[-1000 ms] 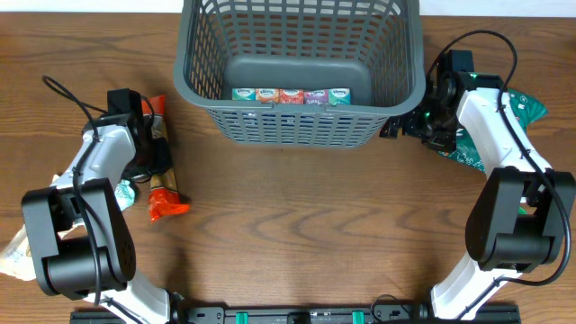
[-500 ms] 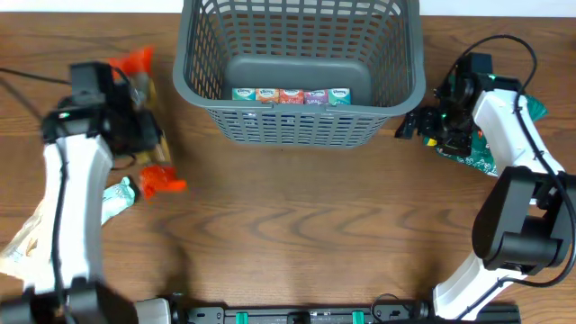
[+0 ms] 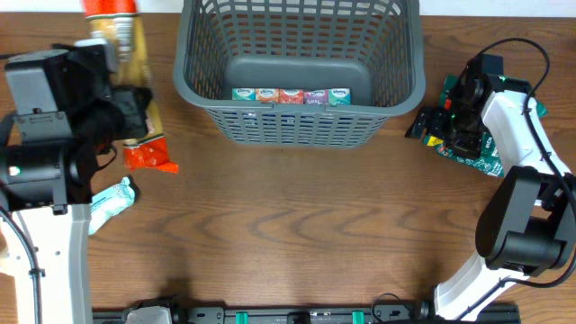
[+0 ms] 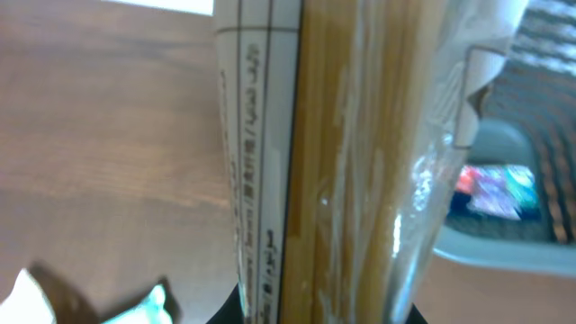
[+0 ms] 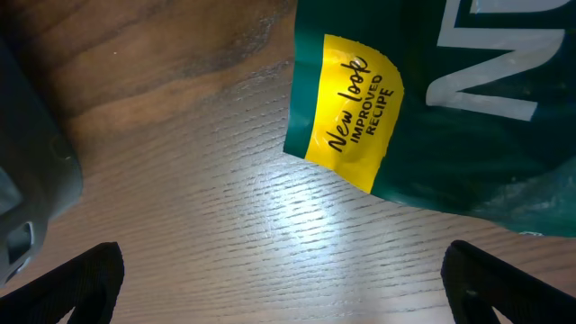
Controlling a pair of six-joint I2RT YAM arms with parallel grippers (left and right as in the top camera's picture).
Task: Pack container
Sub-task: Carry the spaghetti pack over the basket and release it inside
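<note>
The container (image 3: 301,121) is dark grey with slotted lattice sides. The small packs (image 3: 290,94) inside are teal, orange, red, purple and green. The long packet (image 4: 351,162) is clear over golden tan, with orange-red ends. At 3 o'clock the bag (image 5: 468,117) is dark green with a yellow label (image 5: 346,112). The worktop (image 3: 297,234) is brown wood grain.

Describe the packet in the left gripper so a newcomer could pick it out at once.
Start at the big grey basket top centre in the overhead view and look to its left. There the left gripper is shut on a long clear packet of pale golden strands with orange-red ends. Its neighbour, a teal-and-white packet lying nearby, is much shorter.
</note>
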